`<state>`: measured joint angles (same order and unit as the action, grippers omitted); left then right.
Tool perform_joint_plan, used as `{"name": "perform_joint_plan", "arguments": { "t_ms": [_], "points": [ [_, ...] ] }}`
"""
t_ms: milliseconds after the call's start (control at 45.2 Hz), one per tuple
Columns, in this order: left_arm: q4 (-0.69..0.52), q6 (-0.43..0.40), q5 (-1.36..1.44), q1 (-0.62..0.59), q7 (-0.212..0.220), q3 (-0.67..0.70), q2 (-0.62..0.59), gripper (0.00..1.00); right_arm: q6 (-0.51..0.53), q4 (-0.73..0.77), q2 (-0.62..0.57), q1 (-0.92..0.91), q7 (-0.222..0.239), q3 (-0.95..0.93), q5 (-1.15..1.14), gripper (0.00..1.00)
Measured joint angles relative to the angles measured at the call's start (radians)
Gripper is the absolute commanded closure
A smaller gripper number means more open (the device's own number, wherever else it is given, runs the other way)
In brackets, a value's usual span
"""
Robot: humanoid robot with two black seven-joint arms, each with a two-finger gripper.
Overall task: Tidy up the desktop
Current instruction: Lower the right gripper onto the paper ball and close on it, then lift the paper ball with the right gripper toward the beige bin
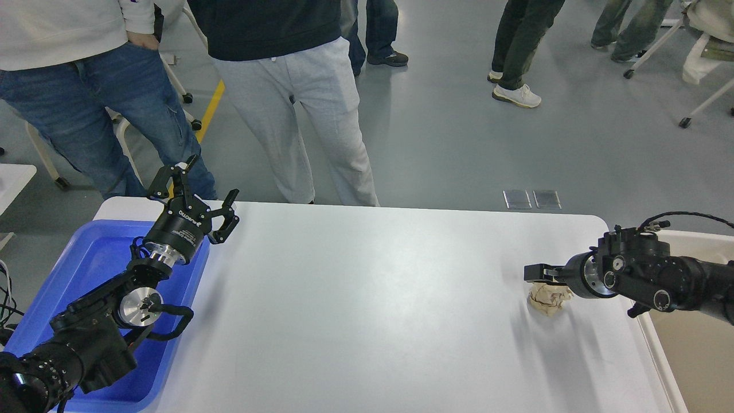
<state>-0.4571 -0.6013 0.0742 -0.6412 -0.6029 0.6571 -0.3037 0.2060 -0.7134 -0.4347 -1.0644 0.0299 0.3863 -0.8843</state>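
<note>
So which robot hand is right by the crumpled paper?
The right gripper. It sits just above the crumpled paper ball on the desktop. The left gripper is far away, open above the blue tray.

White lettering on my left tool (198, 192), on its black wrist housing, too small and tilted to read reliably. No other text, numbers or signs legible anywhere.
</note>
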Motion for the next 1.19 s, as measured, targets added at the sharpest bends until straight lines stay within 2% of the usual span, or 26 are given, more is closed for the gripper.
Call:
{"name": "perform_joint_plan", "arguments": {
  "t_ms": [774,1084,1195],
  "points": [
    [0.000,0.000,0.000,0.000,0.000,-0.001,0.000,0.00,-0.010,0.089,0.070,0.074,-0.005,0.005,-0.006,0.01],
    [0.000,0.000,0.000,0.000,0.000,0.000,0.000,0.00,-0.013,0.109,0.077,0.083,-0.007,0.005,-0.006,0.15],
    [0.000,0.000,0.000,0.000,0.000,0.000,0.000,0.00,-0.014,0.118,0.081,0.088,-0.008,0.005,-0.006,0.27]
  ]
}}
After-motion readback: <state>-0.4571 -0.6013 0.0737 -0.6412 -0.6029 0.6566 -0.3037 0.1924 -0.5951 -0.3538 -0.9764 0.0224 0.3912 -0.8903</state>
